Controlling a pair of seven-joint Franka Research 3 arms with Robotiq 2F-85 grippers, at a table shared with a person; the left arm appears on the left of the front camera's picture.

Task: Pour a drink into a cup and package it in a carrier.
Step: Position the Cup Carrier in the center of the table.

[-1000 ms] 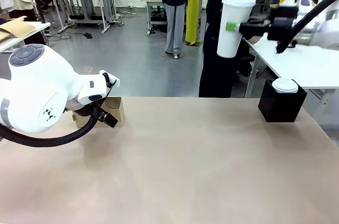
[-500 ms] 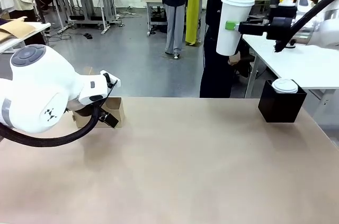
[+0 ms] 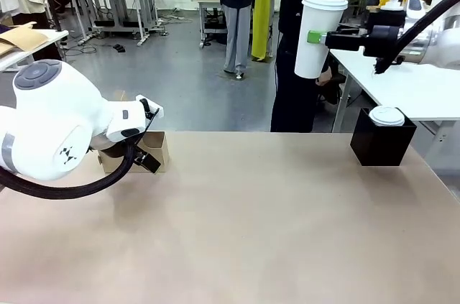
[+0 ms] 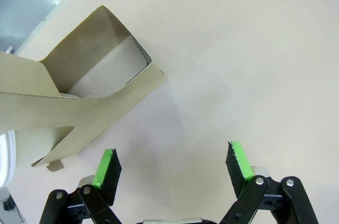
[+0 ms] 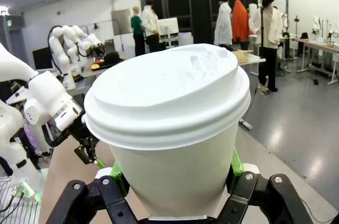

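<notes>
A white paper cup (image 3: 316, 31) with a white lid hangs high over the far right of the table, upright, with my right gripper (image 3: 315, 36) shut on its side. In the right wrist view the cup (image 5: 169, 123) sits between the green pads of that gripper (image 5: 172, 184). The drink is hidden under the lid. The brown cardboard carrier (image 3: 157, 147) rests at the far left of the table. My left gripper (image 3: 146, 158) is just in front of it. In the left wrist view that gripper (image 4: 172, 164) is open over bare table, with the carrier (image 4: 79, 89) up and to the left.
A black cube-shaped box (image 3: 381, 142) with white cup (image 3: 387, 116) lids in it stands at the table's far right. A person in dark clothes (image 3: 298, 81) stands behind the far edge. The tan tabletop (image 3: 251, 225) lies between the arms.
The right gripper and its cup have barely shifted. The left arm has not moved.
</notes>
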